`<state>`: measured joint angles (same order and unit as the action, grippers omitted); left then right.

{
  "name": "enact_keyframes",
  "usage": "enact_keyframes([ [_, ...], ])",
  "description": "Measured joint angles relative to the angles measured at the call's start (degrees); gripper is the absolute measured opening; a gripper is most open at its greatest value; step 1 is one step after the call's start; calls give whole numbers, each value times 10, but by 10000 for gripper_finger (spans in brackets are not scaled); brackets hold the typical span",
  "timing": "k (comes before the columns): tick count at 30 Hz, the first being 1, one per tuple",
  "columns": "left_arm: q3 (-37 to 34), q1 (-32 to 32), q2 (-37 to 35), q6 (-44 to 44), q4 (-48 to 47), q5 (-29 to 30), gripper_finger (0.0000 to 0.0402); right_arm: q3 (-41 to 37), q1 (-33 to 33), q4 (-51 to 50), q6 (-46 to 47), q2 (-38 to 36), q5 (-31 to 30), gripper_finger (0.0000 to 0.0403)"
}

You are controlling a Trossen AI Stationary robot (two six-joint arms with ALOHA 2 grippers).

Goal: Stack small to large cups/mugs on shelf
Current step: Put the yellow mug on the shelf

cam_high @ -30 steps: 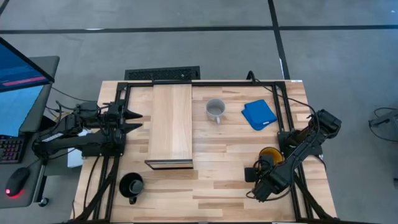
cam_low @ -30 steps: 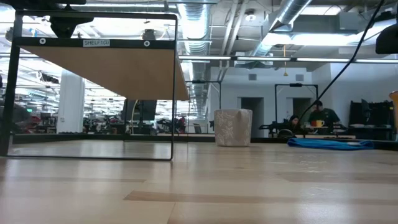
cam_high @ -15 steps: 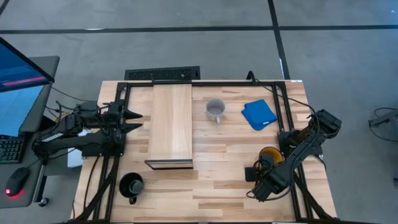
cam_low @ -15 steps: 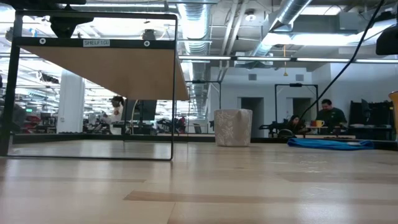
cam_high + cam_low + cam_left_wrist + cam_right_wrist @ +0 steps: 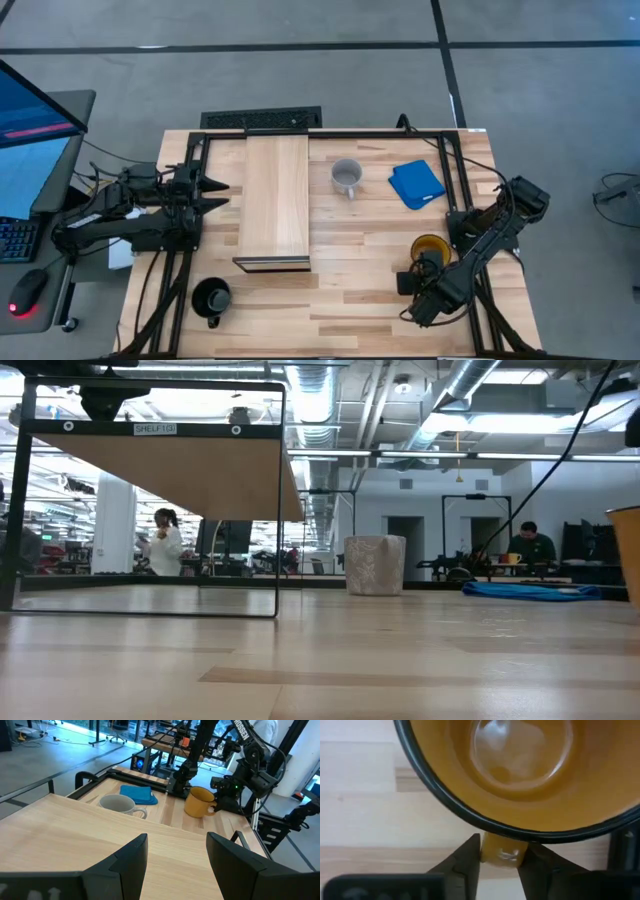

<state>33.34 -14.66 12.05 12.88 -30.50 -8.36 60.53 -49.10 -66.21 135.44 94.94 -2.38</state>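
Open-plan robotics lab.
Exposed ceiling ducts, a monitor beside the framed test table, people at distant desks beyond it.

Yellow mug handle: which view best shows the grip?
Right wrist view: the right gripper pinches the yellow mug by its handle. High view shows the mug beside the gripper; left wrist, distant; low, only an edge.

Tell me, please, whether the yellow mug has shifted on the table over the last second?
Yes. In the high view the yellow mug is now more exposed and sits slightly nearer the blue cloth, with the right end effector closed on its handle.
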Motion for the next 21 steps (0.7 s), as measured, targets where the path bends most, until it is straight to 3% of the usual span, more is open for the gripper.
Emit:
enact_keyframes([
  [4,0,0,0,0,0,0,194,0,1,1,1,0,4,156],
  [9,0,0,0,0,0,0,194,0,0,2,-1,0,0,100],
  [21,0,0,0,0,0,0,194,0,0,5,-5,0,1,100],
])
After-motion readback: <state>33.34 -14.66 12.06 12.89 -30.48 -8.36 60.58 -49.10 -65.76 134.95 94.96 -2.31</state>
